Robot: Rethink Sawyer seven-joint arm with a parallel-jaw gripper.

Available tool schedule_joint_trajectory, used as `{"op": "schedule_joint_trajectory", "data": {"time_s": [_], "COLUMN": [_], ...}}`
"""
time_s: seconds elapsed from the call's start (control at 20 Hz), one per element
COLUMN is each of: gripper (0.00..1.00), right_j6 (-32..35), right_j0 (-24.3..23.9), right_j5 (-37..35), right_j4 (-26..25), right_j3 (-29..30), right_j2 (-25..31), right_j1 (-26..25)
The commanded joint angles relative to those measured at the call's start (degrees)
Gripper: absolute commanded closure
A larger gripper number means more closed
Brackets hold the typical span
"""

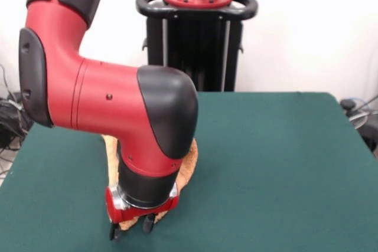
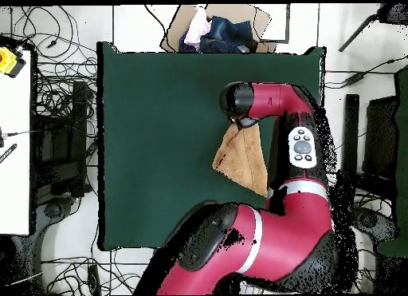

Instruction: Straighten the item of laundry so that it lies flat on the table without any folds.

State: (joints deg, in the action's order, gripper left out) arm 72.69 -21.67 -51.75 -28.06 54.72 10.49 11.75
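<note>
The item of laundry (image 1: 189, 160), an orange-tan terry towel, lies bunched on the dark green table (image 1: 283, 157), mostly hidden behind my arm in the front view. My gripper (image 1: 131, 228) is low at the near edge, with tan cloth showing between its two black fingers; it is open at the towel's end. From overhead the towel (image 2: 245, 161) narrows to a point under my wrist and widens toward the table's (image 2: 159, 133) bottom edge, with folds in it. The wrist hides the gripper in that view.
My bent arm (image 2: 299, 141) covers the table's right side in the overhead view. A cardboard box of clothes (image 2: 215, 29) sits beyond the table's top edge. Cables and a white bench (image 2: 16, 133) lie off the left side. The black pedestal (image 1: 196, 33) stands behind the table.
</note>
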Motion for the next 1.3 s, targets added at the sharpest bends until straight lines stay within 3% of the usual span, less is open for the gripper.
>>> {"op": "schedule_joint_trajectory", "data": {"time_s": [0.05,0.5,0.85,1.05,1.3], "gripper": [0.00,0.00,0.00,0.00,0.00], "right_j6": [2.2,3.4,5.8,5.6,1.7], "right_j0": [1.1,1.6,4.3,4.2,6.2], "right_j5": [2.6,2.3,-3.0,-2.9,-12.1], "right_j4": [-1.1,-0.8,-2.4,-2.1,-4.8], "right_j3": [-1.1,-5.1,-12.5,-11.5,-12.3], "right_j2": [1.8,1.8,-0.1,-0.4,-4.5], "right_j1": [-3.1,-5.9,-9.7,-9.1,-7.8]}}
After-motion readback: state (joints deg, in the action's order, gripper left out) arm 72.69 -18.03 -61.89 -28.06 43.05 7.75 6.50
